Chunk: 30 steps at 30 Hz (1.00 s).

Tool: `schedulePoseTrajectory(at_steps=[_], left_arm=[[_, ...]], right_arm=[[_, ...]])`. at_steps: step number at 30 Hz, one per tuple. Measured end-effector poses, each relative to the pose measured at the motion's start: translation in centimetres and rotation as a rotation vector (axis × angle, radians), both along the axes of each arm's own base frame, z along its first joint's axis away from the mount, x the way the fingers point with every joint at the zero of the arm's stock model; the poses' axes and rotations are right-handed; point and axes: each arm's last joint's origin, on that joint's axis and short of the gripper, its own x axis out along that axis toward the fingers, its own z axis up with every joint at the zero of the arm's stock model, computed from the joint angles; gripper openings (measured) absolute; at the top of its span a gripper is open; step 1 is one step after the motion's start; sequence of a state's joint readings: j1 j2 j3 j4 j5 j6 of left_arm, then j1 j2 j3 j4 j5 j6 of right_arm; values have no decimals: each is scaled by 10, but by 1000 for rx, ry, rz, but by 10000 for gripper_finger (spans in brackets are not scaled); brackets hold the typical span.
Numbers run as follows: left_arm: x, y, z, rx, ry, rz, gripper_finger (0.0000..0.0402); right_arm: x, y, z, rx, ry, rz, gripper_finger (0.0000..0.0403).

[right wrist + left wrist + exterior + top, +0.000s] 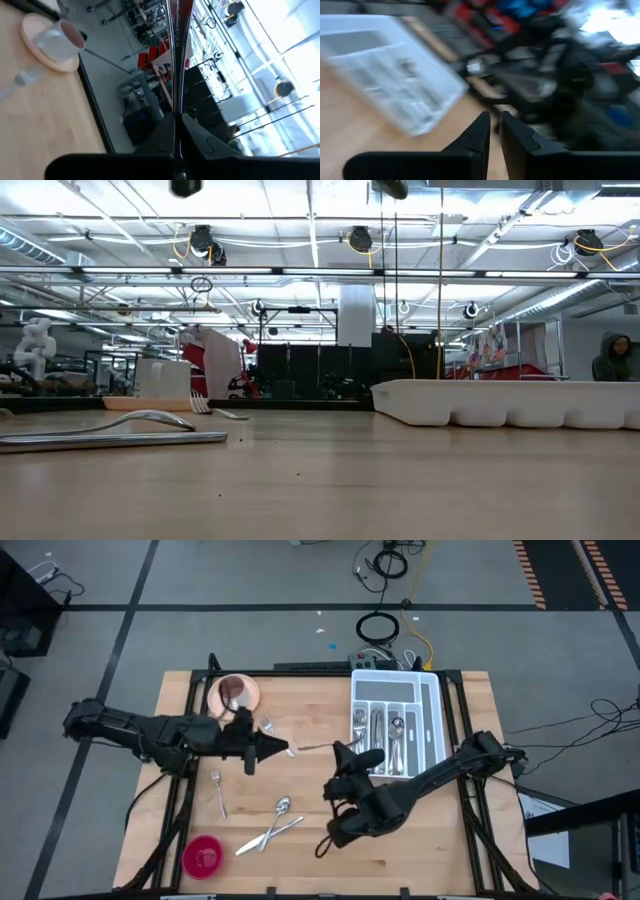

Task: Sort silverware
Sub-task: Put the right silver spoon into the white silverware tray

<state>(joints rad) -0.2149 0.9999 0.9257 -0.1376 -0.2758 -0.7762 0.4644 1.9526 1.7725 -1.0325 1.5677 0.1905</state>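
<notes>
The left arm stretches across the frame's middle left, its gripper (283, 749) narrowly parted. The right arm angles from the right edge toward lower centre, its gripper (178, 131) clamped tight.

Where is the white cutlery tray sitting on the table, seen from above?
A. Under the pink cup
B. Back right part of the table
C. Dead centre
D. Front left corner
B: in the overhead view the white tray sits at the table's far right, well apart from the pink cup.

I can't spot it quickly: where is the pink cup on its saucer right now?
In the high view the pink cup stands near the table's far left corner, just behind the left gripper and left of the white cutlery tray.
</notes>
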Motion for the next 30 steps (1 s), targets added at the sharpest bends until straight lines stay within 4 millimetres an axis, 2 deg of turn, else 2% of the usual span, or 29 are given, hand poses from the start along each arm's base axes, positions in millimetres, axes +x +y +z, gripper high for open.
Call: schedulePoseTrajectory(at_steps=[6,10,14,23,27,30], left_arm=[[12,11,17,-87,-204,-132,48],[22,15,19,-113,-264,-167,48],[37,14,19,-121,-346,-228,48],[78,12,-7,-121,-374,-250,48],[99,20,-18,-168,-480,-226,48],[114,27,-28,-228,-574,-216,48]], right_arm=[[-20,11,26,120,-240,46,0],[-31,19,39,161,-291,82,0],[-47,19,59,172,-310,101,0],[-84,7,112,175,-305,132,0],[-95,6,135,206,-351,148,0],[-96,8,150,247,-385,177,0]])
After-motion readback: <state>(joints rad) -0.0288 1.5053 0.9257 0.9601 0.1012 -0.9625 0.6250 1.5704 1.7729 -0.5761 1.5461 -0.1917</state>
